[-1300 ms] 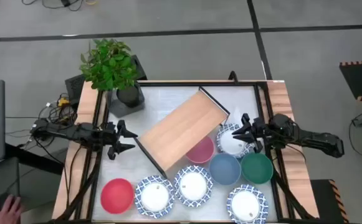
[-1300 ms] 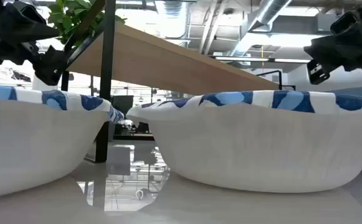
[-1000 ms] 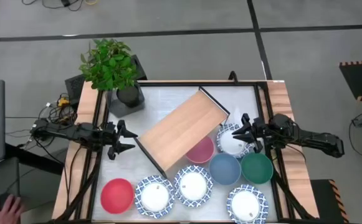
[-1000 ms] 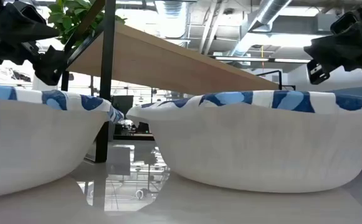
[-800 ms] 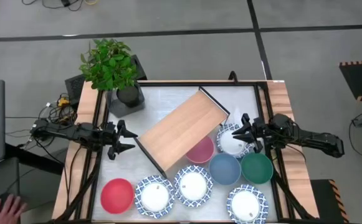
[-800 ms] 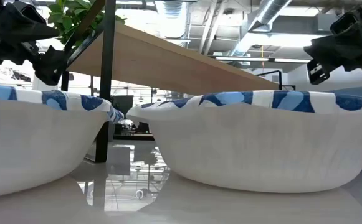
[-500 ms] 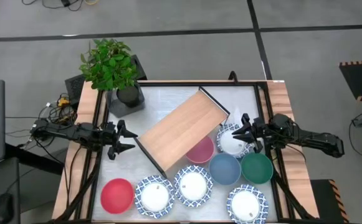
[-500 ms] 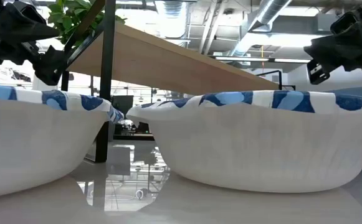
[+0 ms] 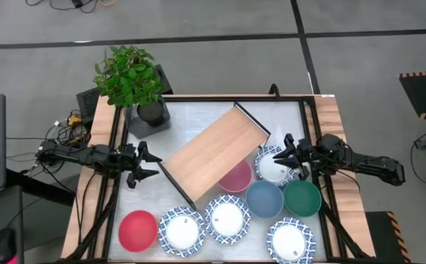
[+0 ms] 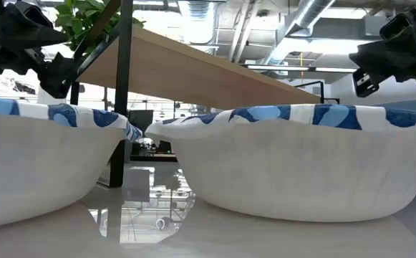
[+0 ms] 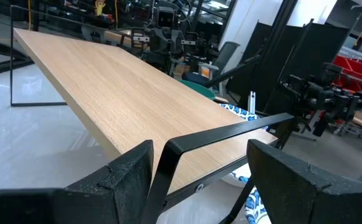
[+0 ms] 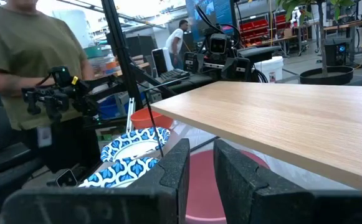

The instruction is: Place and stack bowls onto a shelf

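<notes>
The shelf (image 9: 213, 152), a light-wood board on a black frame, stands slantwise in the table's middle. Near its right end are a blue-rimmed white bowl (image 9: 274, 166), a pink bowl (image 9: 237, 178) partly under the board, a blue bowl (image 9: 264, 199) and a green bowl (image 9: 301, 199). Along the near edge sit a red bowl (image 9: 138, 229) and three blue-rimmed white bowls (image 9: 181, 229), (image 9: 227, 218), (image 9: 291, 240). My left gripper (image 9: 151, 163) is open and empty left of the shelf; its fingers stand either side of the frame's corner (image 11: 174, 149). My right gripper (image 9: 284, 156) is slightly open and empty over the white bowl's far right side.
A potted plant (image 9: 133, 79) stands at the far left corner. The table's wood side rails (image 9: 330, 117) and black frame bound the top. A person (image 12: 25, 68) stands beyond the table in the right wrist view. Two white bowls (image 10: 293, 165) fill the low view.
Both arms and all bowls have kept still. A person's hand beside the table's near left has drawn out of the high view.
</notes>
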You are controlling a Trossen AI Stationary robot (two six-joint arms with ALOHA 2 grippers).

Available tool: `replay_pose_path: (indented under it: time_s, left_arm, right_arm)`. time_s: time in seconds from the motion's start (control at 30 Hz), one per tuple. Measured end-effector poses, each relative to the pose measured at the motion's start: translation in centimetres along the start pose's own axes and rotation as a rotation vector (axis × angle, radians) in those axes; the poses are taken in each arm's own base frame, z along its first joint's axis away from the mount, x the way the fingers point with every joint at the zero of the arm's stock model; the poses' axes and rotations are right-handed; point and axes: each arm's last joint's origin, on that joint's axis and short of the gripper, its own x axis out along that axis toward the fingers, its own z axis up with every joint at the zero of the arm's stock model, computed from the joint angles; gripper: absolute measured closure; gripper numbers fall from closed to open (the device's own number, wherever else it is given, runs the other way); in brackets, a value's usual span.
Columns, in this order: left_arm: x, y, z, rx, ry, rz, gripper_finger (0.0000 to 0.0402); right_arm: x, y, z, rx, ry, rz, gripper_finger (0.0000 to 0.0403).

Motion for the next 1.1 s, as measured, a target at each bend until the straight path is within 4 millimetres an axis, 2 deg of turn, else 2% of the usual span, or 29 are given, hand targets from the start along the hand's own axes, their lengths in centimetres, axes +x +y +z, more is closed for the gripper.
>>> replay_pose_path:
  time_s: [0.57,0.67,0.8,0.97,1.1]
  left_arm:
    - [0.00,0.00,0.00,0.021,0.000,0.000,0.0159]
    - [0.01,0.01,0.41,0.010,-0.053,0.034,0.0159]
    - [-0.05,0.32,0.55,-0.130,-0.102,0.137,0.0159]
    - [-0.07,0.43,0.58,-0.274,-0.130,0.167,0.0159]
    - [-0.07,0.42,0.57,-0.323,-0.130,0.159,0.0159]
  right_arm:
    - [0.00,0.00,0.00,0.000,0.000,0.000,0.0305]
    - [0.00,0.00,0.00,0.000,0.000,0.000,0.0305]
    - [0.00,0.00,-0.01,0.000,0.001,0.000,0.0305]
    - [0.00,0.00,0.00,0.000,0.000,0.000,0.0305]
    - [0.00,0.00,0.00,0.000,0.000,0.000,0.0305]
